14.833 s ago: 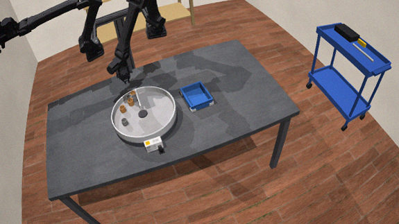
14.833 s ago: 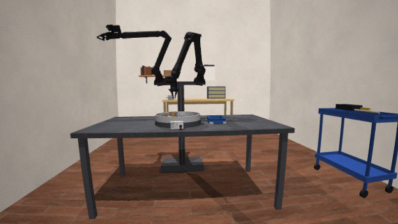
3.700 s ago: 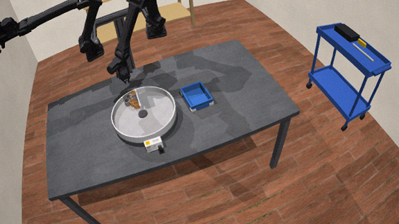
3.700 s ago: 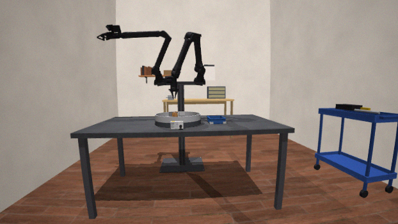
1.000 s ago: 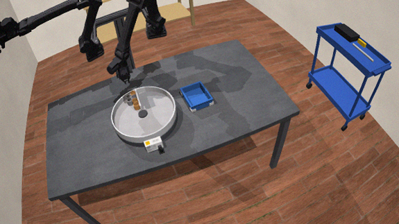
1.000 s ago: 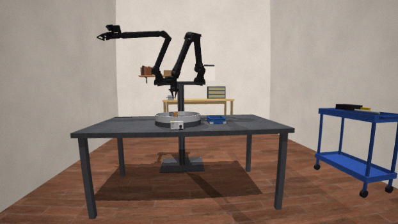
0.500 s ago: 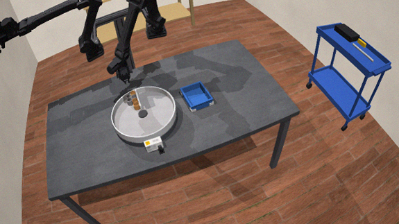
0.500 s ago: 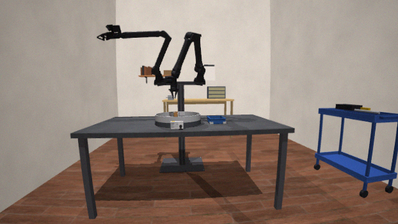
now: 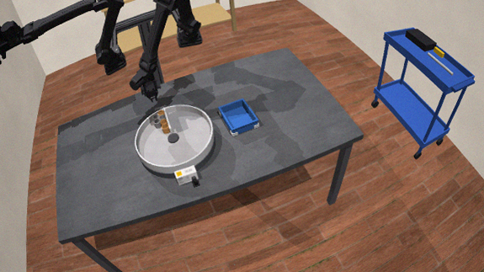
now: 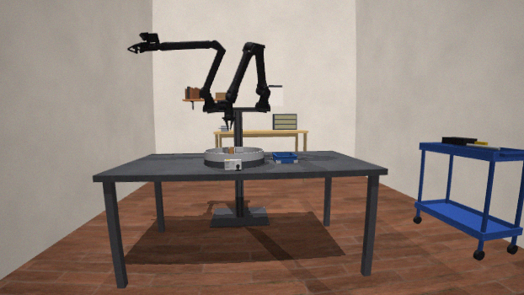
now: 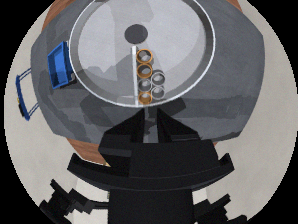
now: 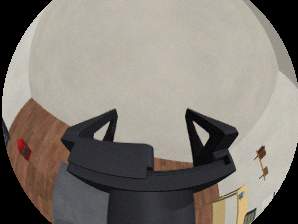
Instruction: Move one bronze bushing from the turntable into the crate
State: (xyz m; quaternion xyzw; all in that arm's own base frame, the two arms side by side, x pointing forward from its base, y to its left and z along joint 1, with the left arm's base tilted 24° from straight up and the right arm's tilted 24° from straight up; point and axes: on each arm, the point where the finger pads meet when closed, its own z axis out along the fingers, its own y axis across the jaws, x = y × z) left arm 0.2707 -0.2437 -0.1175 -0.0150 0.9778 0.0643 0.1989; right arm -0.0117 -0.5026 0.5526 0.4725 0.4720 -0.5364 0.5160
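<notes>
The turntable [image 9: 153, 148] [image 10: 253, 158] [image 11: 180, 40] is a round, light grey, walled dish. Three bronze bushings stand in a row along its white divider [image 9: 167, 118] [image 11: 134, 75]: one nearest the hub [image 11: 144, 56], one beside it [image 11: 144, 70], one near the rim [image 11: 145, 97]. Several grey bushings stand among and beside them. The blue crate [image 9: 241, 114] [image 10: 285, 159] [image 11: 59, 66] is empty and looks level between its corner guides. My left gripper [image 9: 154, 100] [image 10: 228, 128] [image 11: 150, 112] is slightly open and empty, pointing down above the rim near the bushings. My right gripper [image 10: 130, 48] [image 12: 151, 112] is wide open and empty, far from the table.
A white box [image 9: 186, 175] [image 10: 232, 164] with a yellow patch stands against the turntable's side away from the arms. The turntable wall rises around the bushings. A blue cart [image 9: 462, 78] [image 10: 463, 152] stands apart from the table. The right arm stretches out high to one side.
</notes>
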